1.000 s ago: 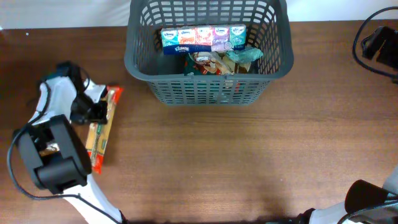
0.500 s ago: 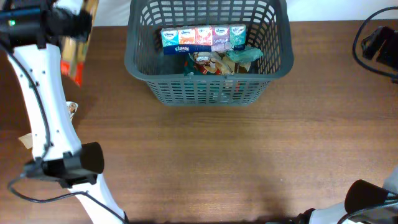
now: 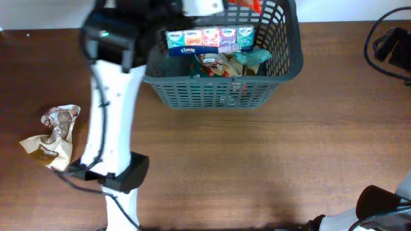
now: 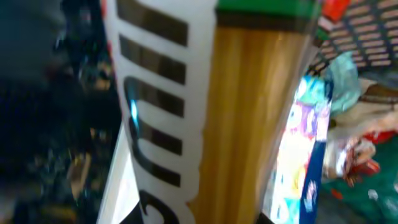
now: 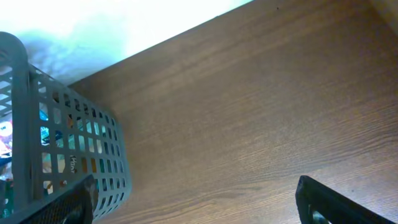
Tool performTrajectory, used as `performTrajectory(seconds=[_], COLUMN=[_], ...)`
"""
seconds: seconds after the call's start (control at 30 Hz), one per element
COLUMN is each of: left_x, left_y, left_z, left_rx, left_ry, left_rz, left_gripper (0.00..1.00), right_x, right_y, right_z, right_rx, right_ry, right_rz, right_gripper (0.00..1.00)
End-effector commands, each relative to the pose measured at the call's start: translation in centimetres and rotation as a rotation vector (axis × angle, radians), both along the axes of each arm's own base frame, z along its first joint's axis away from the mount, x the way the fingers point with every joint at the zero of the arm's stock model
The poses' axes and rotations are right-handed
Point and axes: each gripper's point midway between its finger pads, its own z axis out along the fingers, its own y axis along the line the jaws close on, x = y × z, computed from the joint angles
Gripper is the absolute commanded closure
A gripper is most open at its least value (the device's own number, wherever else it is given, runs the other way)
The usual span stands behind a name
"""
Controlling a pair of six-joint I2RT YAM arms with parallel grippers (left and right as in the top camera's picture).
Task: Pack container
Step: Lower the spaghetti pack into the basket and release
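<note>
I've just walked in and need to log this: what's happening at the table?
The left arm holds a long packet over the container, which already has tissue packs and snacks inside. A crumpled wrapper lies on the table. The right tool is open and holds nothing.

The left arm (image 3: pixel 112 122) stretches over the worktop (image 3: pixel 276 160) from near edge to basket (image 3: pixel 218 93), its carried pack (image 4: pixel 255 106) hanging above the far rim. A crumpled wrapper (image 3: pixel 54 135) lies left; the worktop right of the arm lies open.
</note>
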Motion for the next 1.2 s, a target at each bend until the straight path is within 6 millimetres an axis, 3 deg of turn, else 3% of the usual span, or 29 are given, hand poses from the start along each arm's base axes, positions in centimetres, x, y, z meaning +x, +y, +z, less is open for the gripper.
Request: performTrajectory(seconds=[0.0, 0.2, 0.33, 0.37, 0.43, 0.5, 0.63, 0.7, 0.8, 1.0, 1.07, 1.17], left_x=[3.3, 6.4, 6.0, 6.0, 6.2, 6.3, 5.9, 5.2, 3.7, -1.0, -3.0, -5.7], left_y=[-1.1, -2.4, -2.8, -2.6, -2.1, -1.6, -0.6, 0.2, 2.5, 11.0, 14.8, 20.2], left_z=[-5.7, -16.0, -18.7, -18.9, -19.0, -19.0, -16.1, -13.1, -7.9, 0.2, 1.3, 0.3], left_rx=[0.086, 0.077, 0.083, 0.091, 0.092, 0.088, 0.066, 0.031, -0.057, -0.196, -0.203, -0.194], left_ry=[0.065, 0.313, 0.402, 0.408, 0.413, 0.417, 0.365, 0.319, 0.249, 0.168, 0.161, 0.190], left_rz=[-0.021, 0.064, 0.089, 0.097, 0.144, 0.184, 0.288, 0.326, 0.405, 0.584, 0.652, 0.772], left_gripper=[0.98, 0.98, 0.96, 0.86, 0.53, 0.42, 0.16, 0.07, 0.02, 0.00, 0.00, 0.00], right_x=[0.0, 0.0, 0.0, 0.0, -0.1, -0.1, 0.0, 0.0, 0.0, -0.1, 0.0, 0.0], right_y=[0.1, 0.1, 0.1, 0.1, 0.2, 0.2, 0.1, 0.1, 0.1, 0.2, 0.1, 0.1], right_z=[-0.1, -0.1, -0.1, -0.1, -0.1, -0.1, -0.1, -0.1, -0.1, -0.1, -0.1, -0.1], right_rx=[0.009, 0.009, 0.009, 0.009, 0.009, 0.009, 0.009, 0.009, 0.009, 0.009, 0.009, 0.009], right_ry=[0.001, 0.001, 0.001, 0.001, 0.001, 0.001, 0.001, 0.001, 0.001, 0.001, 0.001, 0.001], right_rz=[0.004, 0.004, 0.004, 0.004, 0.004, 0.004, 0.004, 0.004, 0.004, 0.004, 0.004, 0.004], right_gripper=[0.01, 0.01, 0.01, 0.01, 0.01, 0.01, 0.01, 0.01, 0.01, 0.01, 0.01, 0.01])
